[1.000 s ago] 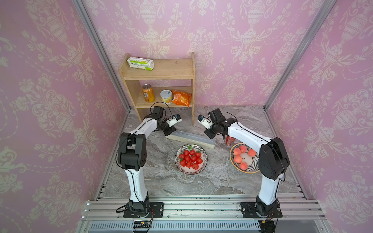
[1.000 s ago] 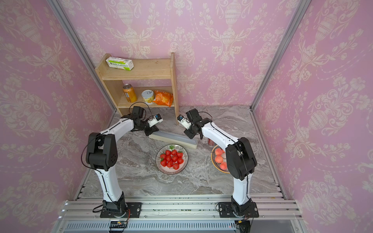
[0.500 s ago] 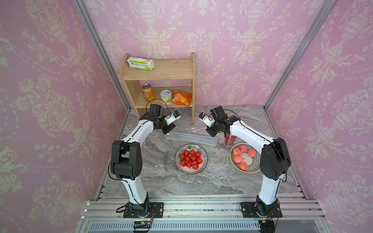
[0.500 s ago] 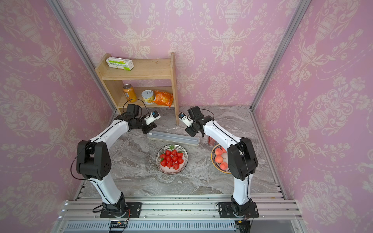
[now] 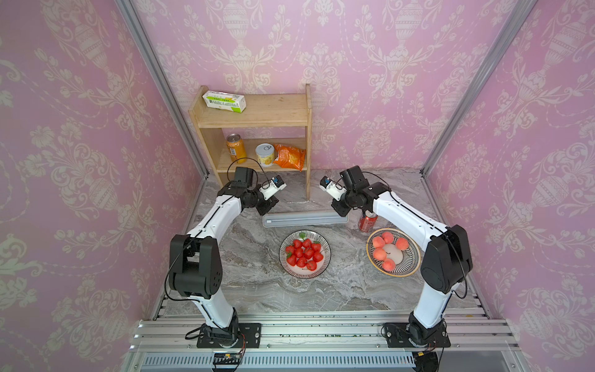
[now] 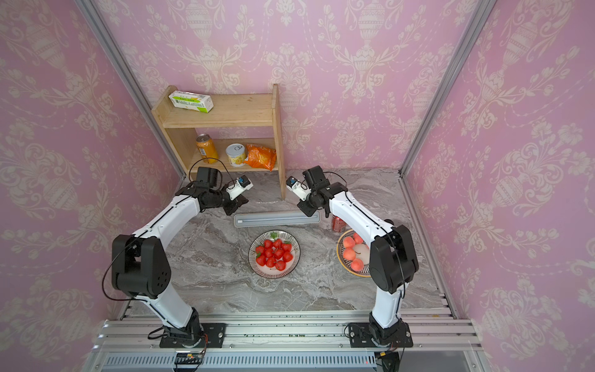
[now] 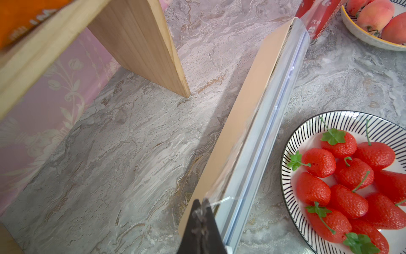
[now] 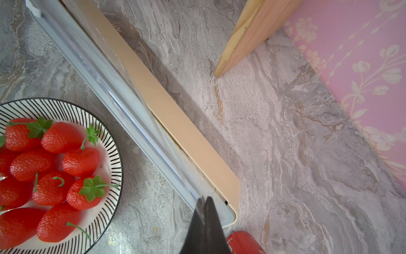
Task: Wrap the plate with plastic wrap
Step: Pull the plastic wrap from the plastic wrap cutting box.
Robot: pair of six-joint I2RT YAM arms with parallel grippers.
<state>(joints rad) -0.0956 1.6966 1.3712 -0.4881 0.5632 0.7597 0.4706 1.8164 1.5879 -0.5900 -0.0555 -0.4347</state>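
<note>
Plastic wrap [image 7: 219, 198] runs as a clear sheet from its cream dispenser box [image 5: 305, 219], which lies across the middle of both top views, just above the striped plate [image 5: 325, 262] of strawberries [image 5: 304, 253]. Left gripper [image 7: 201, 211] is closed tight, pinching the film's corner at the box's left end. Right gripper [image 8: 205, 204] is likewise closed on the film at the right end, beside a red can [image 5: 367, 222].

Wooden shelf [image 5: 308, 145] near behind dispenser box [image 5: 305, 219]
</note>
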